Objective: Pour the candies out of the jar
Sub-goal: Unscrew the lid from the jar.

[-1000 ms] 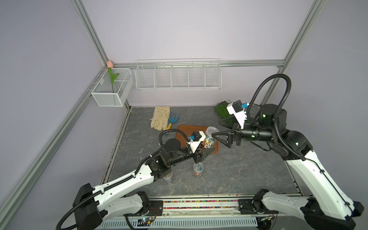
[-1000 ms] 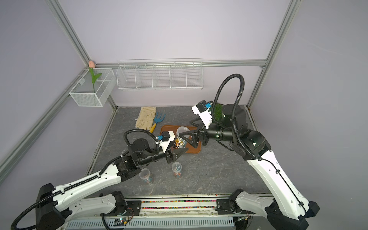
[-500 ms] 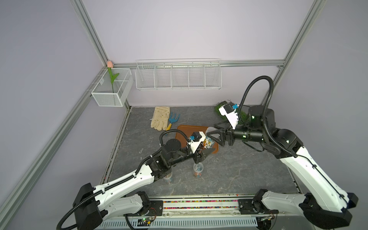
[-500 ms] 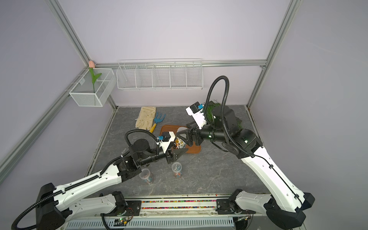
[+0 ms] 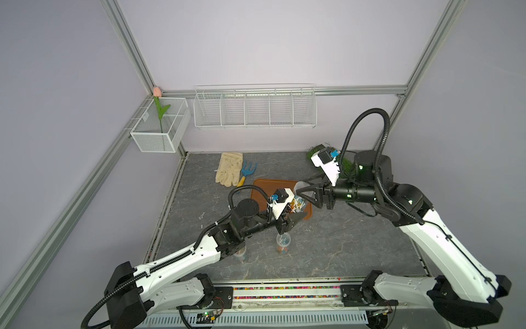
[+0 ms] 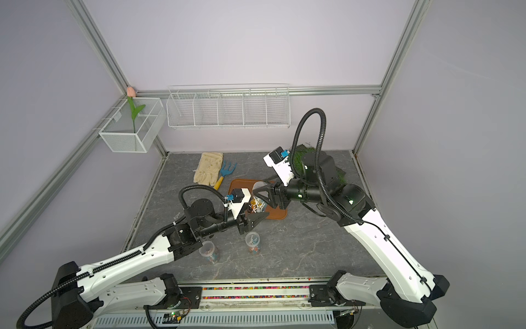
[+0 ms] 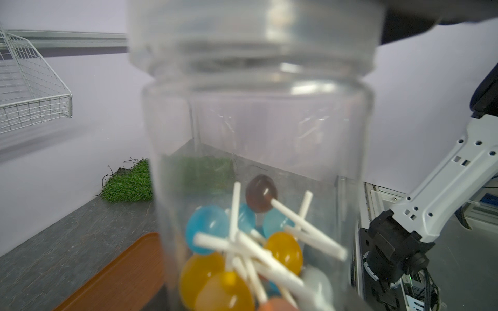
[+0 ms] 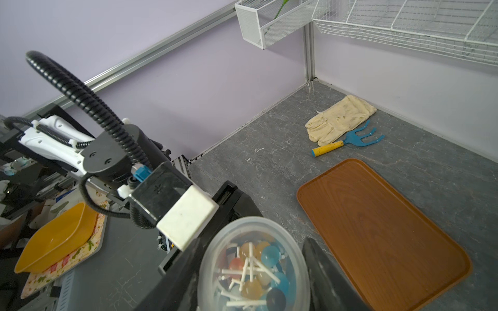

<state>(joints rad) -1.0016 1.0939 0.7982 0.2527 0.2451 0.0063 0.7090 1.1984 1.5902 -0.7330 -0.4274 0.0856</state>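
Observation:
A clear jar point(image 5: 298, 202) point(image 6: 257, 203) point(image 7: 256, 134) hangs upright over the near edge of a brown tray point(image 5: 267, 185) point(image 8: 377, 229). My left gripper point(image 5: 297, 212) point(image 6: 256, 218) is shut on its lower body. The candies point(image 7: 242, 242) point(image 8: 253, 274), small blue, orange and brown lollipops with white sticks, lie heaped in its bottom. My right gripper point(image 5: 303, 194) point(image 6: 259, 194) point(image 8: 253, 269) reaches in from the right, and its jaws press on both sides of the translucent lid point(image 5: 301, 186) point(image 7: 253, 32) point(image 8: 242, 223). The lid sits on the jar.
Two more small clear jars point(image 5: 283, 242) point(image 5: 240, 255) stand on the grey table in front, the left one half under my left arm. A cream glove point(image 5: 229, 168) and a blue hand rake point(image 5: 249, 169) lie behind the tray. A grass patch point(image 5: 344, 165) sits back right.
My right arm has moved left to the jar and its jaws have narrowed from wide open onto the lid. The left arm and the jar have stayed still.

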